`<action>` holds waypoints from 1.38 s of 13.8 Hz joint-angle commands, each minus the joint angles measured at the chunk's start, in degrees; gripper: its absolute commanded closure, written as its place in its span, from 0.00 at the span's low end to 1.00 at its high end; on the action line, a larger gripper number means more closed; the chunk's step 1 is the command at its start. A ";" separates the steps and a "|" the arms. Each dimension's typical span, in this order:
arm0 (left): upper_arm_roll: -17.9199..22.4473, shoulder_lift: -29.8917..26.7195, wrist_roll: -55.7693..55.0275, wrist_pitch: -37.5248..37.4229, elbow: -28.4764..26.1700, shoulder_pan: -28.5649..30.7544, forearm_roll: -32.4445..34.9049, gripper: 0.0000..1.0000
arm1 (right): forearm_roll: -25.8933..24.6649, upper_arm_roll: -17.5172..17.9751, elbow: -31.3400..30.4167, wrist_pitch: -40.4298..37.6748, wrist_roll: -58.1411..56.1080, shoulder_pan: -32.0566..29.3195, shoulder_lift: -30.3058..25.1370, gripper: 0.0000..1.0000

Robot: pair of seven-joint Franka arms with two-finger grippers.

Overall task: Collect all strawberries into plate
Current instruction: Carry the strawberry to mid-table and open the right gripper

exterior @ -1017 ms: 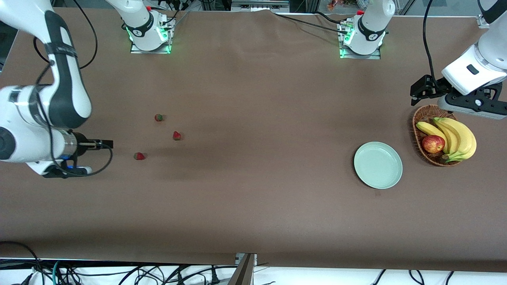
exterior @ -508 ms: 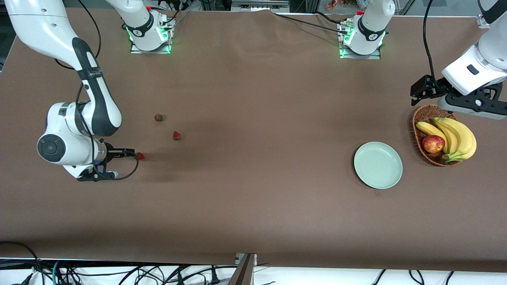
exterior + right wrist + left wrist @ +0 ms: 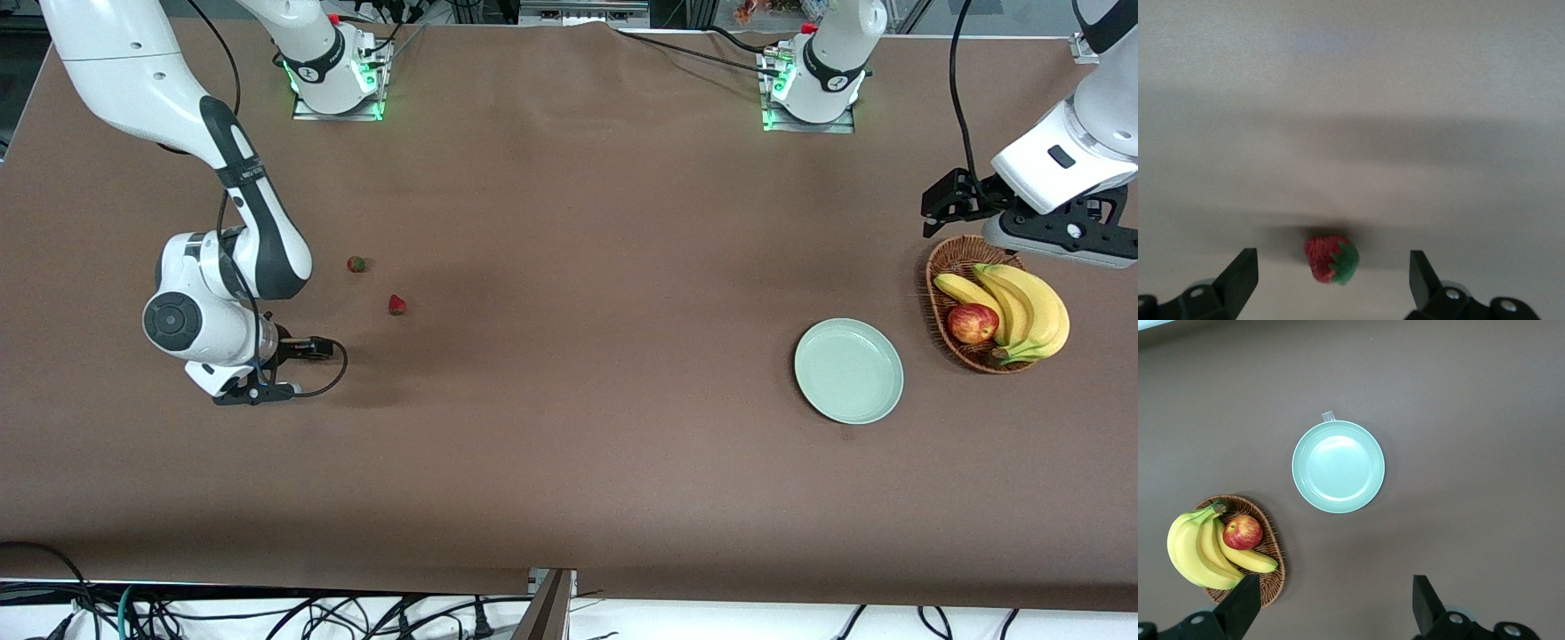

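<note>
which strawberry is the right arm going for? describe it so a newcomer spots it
Go to the right arm's end of the table. Two strawberries lie in the open there; the target strawberry is the third, lying between the open right gripper's fingers.

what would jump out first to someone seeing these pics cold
The right gripper is low over a strawberry at the right arm's end of the table, fingers open on either side of it. Two more strawberries lie beside it, farther from the front camera. At the left arm's end, the mint plate sits bare beside a wicker basket of bananas and an apple, with the left gripper waiting open above.
</note>
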 commanded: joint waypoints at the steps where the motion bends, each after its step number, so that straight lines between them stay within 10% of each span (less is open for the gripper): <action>1: -0.21 -0.87 0.46 0.78 -1.03 0.67 -0.09 0.00 | -0.13 0.02 -1.72 2.36 0.44 -0.10 0.00 0.00; 4: -0.21 -0.88 0.46 0.78 -0.94 0.67 -0.01 0.00 | -0.21 0.02 -2.25 3.59 0.44 -0.11 0.70 0.07; 6: -0.21 -0.87 0.46 0.78 -1.03 0.67 -0.01 0.00 | -0.13 0.02 -2.34 3.51 0.44 -0.11 0.70 0.55; 9: 0.06 -0.87 0.46 0.78 -1.03 0.76 -0.09 0.00 | -0.13 0.02 -2.25 2.98 0.70 -0.11 0.62 0.98; 14: 0.06 -0.87 0.46 0.70 -1.03 0.76 -0.01 0.00 | -0.30 4.56 5.80 -4.63 0.35 0.16 -1.06 1.00; 19: 0.14 -0.87 0.46 0.69 -1.03 0.76 -0.09 0.00 | -0.22 7.31 14.16 -7.22 29.03 13.92 2.09 1.00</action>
